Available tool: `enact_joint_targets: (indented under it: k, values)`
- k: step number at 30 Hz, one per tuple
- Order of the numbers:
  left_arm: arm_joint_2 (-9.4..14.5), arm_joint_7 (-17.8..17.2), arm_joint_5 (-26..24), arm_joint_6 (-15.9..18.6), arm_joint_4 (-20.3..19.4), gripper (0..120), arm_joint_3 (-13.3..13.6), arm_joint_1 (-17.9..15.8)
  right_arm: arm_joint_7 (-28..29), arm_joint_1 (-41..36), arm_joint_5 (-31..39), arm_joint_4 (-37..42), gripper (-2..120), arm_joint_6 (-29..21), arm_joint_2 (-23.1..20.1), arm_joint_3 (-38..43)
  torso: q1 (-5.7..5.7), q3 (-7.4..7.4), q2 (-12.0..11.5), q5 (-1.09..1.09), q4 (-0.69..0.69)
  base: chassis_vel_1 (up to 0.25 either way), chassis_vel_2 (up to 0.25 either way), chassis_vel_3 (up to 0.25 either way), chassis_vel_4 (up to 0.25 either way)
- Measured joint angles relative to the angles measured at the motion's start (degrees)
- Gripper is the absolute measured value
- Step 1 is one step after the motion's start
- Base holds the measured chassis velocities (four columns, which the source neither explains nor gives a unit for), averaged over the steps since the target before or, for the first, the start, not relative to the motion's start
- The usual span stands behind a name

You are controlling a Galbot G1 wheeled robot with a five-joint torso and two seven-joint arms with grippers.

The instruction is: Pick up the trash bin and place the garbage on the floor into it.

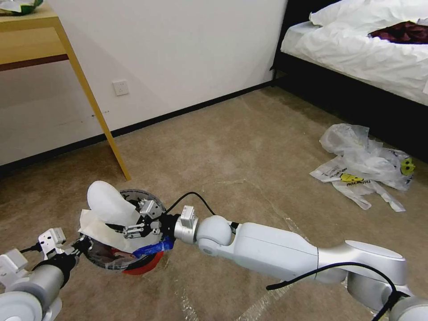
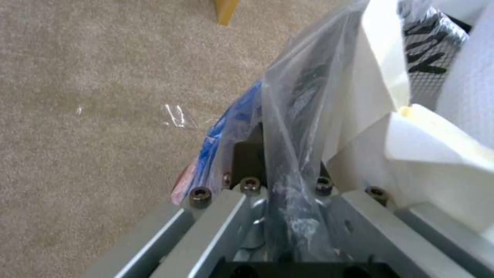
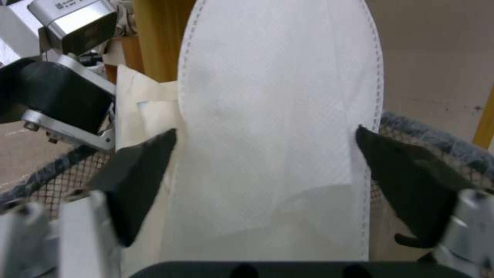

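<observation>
The left gripper (image 1: 82,244) is clamped on the near rim of the trash bin (image 1: 133,263), pinching its clear liner (image 2: 298,127); black lettering on the liner is only partly legible. Just beyond that gripper, a white slipper (image 1: 109,203) stands up out of the bin. The right gripper (image 1: 145,220) sits over the bin with its jaws spread wide on either side of the slipper, fingertips (image 3: 149,154) at its edges. Well off to this gripper's right, clear plastic bags (image 1: 363,165) lie on the carpet (image 1: 232,147), bearing a yellow face and unreadable print.
</observation>
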Motion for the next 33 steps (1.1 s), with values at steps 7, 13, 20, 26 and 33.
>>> enact_joint_targets:
  k: [7,13,20,26,33]
  values:
    - [-0.06,0.01,0.19,0.00,0.08,1,0.00,0.02,0.18,0.23,0.02,0.62,92,-0.14,-0.28,0.18,0.00,0.00,0.00,0.00,0.00,0.000,0.000,0.000,0.000]
    - [-0.11,0.16,0.63,0.00,0.31,1,0.08,-0.04,0.23,0.43,0.04,0.93,90,-0.21,-0.59,0.51,0.00,0.00,0.00,0.00,0.00,0.000,0.000,0.000,0.000]
    - [-0.11,0.41,0.90,0.01,0.45,1,0.04,-0.09,0.43,0.88,0.10,1.46,88,-0.26,-1.02,0.77,0.00,0.00,0.00,0.00,0.00,0.000,0.000,0.000,0.000]
    - [-0.01,0.43,0.90,0.01,0.51,1,-0.11,-0.13,0.81,1.04,0.14,2.05,86,-0.38,-1.59,1.22,0.00,0.00,0.00,0.00,0.00,0.000,0.000,0.000,0.000]
    - [-0.08,0.45,0.90,0.01,0.51,1,-0.10,-0.17,1.37,0.86,0.14,2.40,87,-0.60,-1.68,1.53,0.00,0.00,0.00,-0.01,0.00,0.000,0.000,0.000,0.000]
